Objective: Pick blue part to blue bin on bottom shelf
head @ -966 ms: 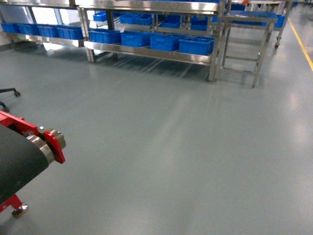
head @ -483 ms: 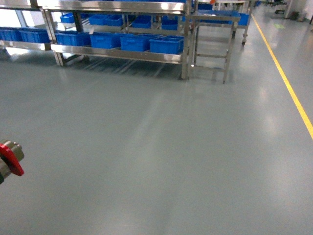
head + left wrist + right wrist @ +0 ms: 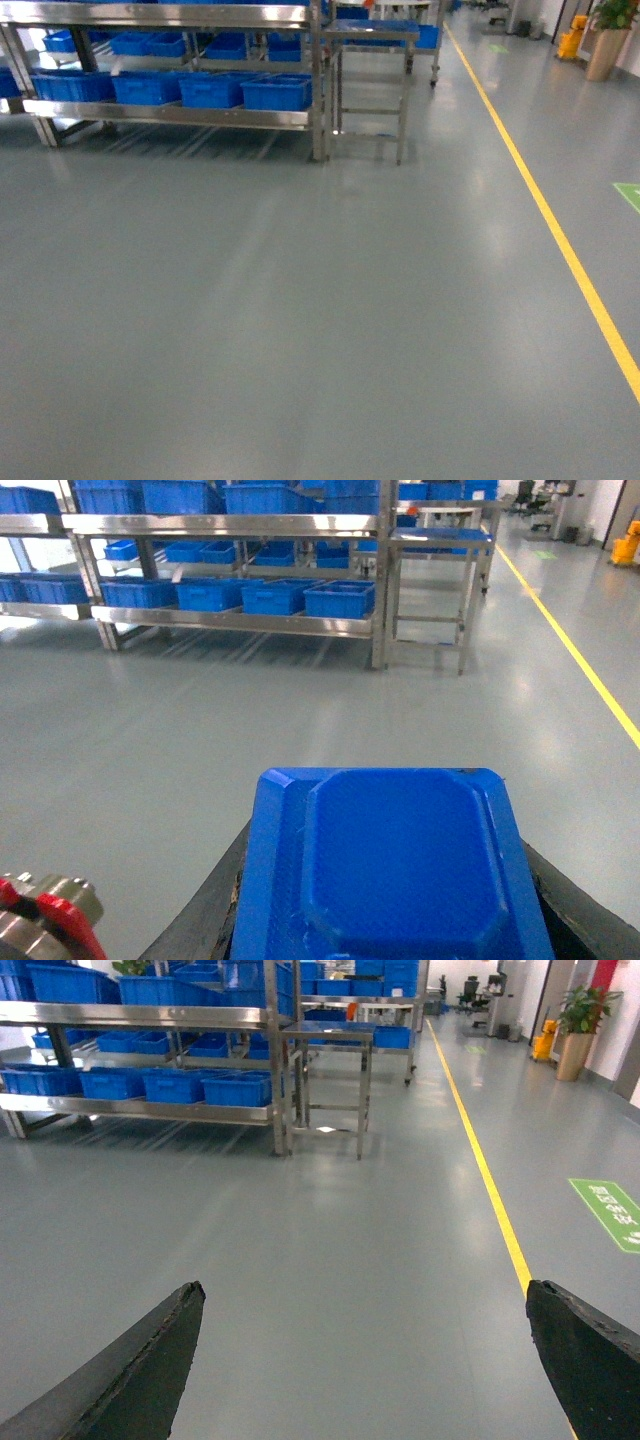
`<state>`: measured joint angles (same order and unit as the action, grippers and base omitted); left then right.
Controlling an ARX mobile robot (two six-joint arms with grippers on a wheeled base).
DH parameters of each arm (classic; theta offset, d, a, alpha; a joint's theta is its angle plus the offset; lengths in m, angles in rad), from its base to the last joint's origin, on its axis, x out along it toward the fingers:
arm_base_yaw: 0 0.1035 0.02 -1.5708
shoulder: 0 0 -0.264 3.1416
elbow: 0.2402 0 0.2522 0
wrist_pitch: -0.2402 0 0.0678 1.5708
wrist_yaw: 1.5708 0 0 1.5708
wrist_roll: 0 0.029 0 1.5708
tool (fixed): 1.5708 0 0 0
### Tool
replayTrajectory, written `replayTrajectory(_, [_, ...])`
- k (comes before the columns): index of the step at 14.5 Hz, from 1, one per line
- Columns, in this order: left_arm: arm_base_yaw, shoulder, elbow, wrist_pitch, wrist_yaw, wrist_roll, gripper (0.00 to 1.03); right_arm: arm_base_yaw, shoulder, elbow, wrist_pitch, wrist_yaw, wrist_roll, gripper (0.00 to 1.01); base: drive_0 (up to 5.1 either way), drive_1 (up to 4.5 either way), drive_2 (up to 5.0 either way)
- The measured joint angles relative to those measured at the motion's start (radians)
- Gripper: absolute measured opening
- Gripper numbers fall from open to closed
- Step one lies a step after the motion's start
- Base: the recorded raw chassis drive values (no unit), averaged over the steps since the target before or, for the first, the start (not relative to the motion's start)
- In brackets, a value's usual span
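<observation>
Presently a flat blue plastic part [image 3: 400, 865] is pinched in the left hand [image 3: 395, 900]; the right hand [image 3: 365, 1360] is spread wide. Blue plastic bins [image 3: 338, 597] are ranged on the steel rack's bottom shelf [image 3: 235, 621], close together.

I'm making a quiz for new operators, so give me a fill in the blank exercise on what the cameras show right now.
1. The left gripper holds a part coloured ____.
2. The right gripper has its jaws spread wide and holds ____.
3. The line painted along the floor is ____.
4. The bins on the bottom shelf are ____.

Missing words: blue; nothing; yellow; blue
</observation>
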<state>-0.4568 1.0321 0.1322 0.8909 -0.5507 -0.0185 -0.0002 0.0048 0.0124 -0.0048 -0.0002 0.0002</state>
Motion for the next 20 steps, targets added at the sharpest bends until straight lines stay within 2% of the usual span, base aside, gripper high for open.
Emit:
replayTrajectory(7, [0.000,0.000,0.000,0.000,0.000,0.000,0.45,0.000,0.000,0.000,0.000,0.000,0.000,0.98,-1.7,-1.71,-1.7])
replayTrajectory(12, [-0.003,0.000,0.000,0.000,0.001,0.000,0.45,0.000,0.000,0.000,0.000,0.000,0.000,0.98,-0.2,-0.18,-0.2])
replayTrajectory(20, [-0.003,0.001,0.000,0.000,0.000,0.000,0.44,0.000,0.000,0.000,0.000,0.000,0.000,0.98,0.0,4.33,-4.3])
